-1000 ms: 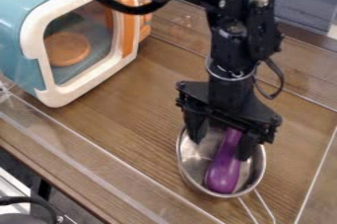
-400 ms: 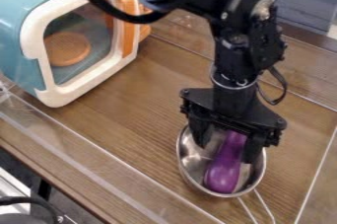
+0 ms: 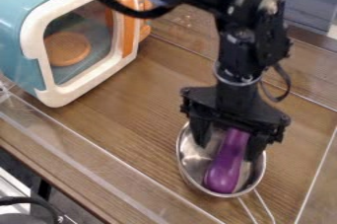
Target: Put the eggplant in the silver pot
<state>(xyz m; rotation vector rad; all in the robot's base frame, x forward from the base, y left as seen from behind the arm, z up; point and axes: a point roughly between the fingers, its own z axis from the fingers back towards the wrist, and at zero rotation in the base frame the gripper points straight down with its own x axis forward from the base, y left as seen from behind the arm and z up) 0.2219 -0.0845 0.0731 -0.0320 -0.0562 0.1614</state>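
Nearest, find the wire handle (image 3: 263,204), then the pot (image 3: 183,163). Inside it, see the eggplant (image 3: 227,165), lying lengthwise, with the far end reaching in under the gripper (image 3: 227,144). Read the pincer as open: see 2 fingers spread wide, 1 to each side of the far end, with no squeeze visible. Take the step in hand as the release, with the placing as good as done. Next, go lower over the pot, keeping the fingers spread, with no need to push or regrip. Mind the rim on the way down, and avoid dragging the eggplant or tipping the pot. Cannot tell, under the dark fingers, about any light touch on the eggplant.

Against the view of 1 second ago, find no clear change in handle, pot or eggplant. Farther up, notice a small shift in the gripper's body, now slightly lower and more to the right in the view. Beyond that, see the upper arm (image 3: 250,6) likewise shifted a little rightward.
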